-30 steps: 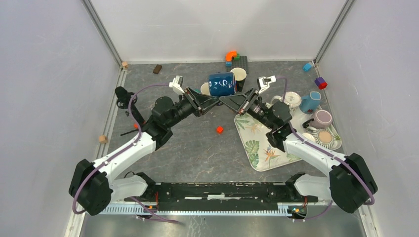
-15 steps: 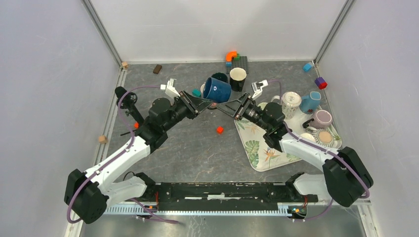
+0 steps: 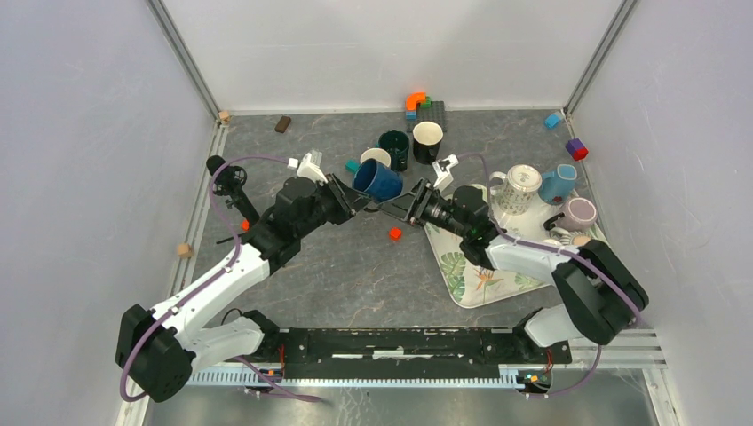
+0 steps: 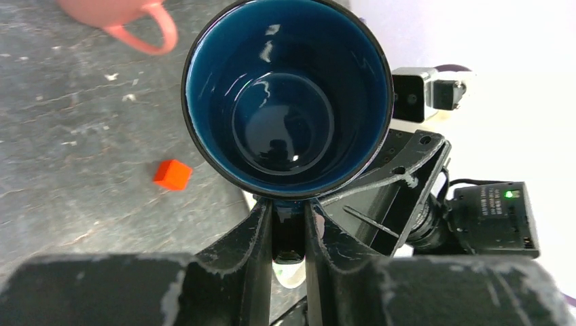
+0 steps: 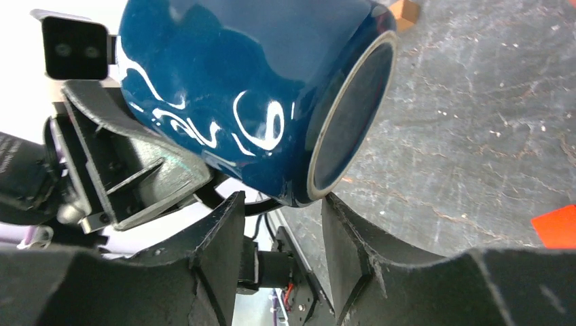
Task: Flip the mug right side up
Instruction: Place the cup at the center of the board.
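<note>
The left gripper [image 4: 288, 216] pinches the handle [image 4: 289, 234] of the blue mug [image 3: 378, 180], held up over the table's [image 3: 337, 266] far middle. The left wrist view shows its inside; the right wrist view shows its bottom. The right gripper [image 5: 283, 202] stands open beside it.

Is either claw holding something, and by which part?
The left gripper pinches the blue mug by its handle. The right gripper is open, holding nothing.
</note>
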You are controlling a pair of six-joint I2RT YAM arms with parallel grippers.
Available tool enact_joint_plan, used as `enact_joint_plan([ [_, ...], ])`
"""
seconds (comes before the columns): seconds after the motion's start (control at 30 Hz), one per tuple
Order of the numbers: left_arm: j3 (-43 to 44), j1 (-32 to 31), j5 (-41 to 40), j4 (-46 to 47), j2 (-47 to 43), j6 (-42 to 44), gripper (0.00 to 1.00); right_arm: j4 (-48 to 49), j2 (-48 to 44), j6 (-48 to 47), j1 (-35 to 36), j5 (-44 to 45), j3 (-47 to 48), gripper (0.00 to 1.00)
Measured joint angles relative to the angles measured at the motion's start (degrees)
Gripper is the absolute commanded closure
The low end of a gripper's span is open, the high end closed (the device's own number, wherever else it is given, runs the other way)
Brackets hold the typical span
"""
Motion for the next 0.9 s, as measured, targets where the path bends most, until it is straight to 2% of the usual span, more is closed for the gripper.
enact_joint_plan([
  [0.33, -0.1, 0.4, -5.0, -9.7, 0.0, 7.0, 0.98, 1.0, 12.3, -1.8, 2.8, -0.9, 4.5, 0.5],
  [0.9, -5.1, 0.7, -12.1, -10.3, 3.4, 11.9, 0.98, -1.5, 26.7, -5.8, 5.3, -1.9, 12.1, 0.5],
])
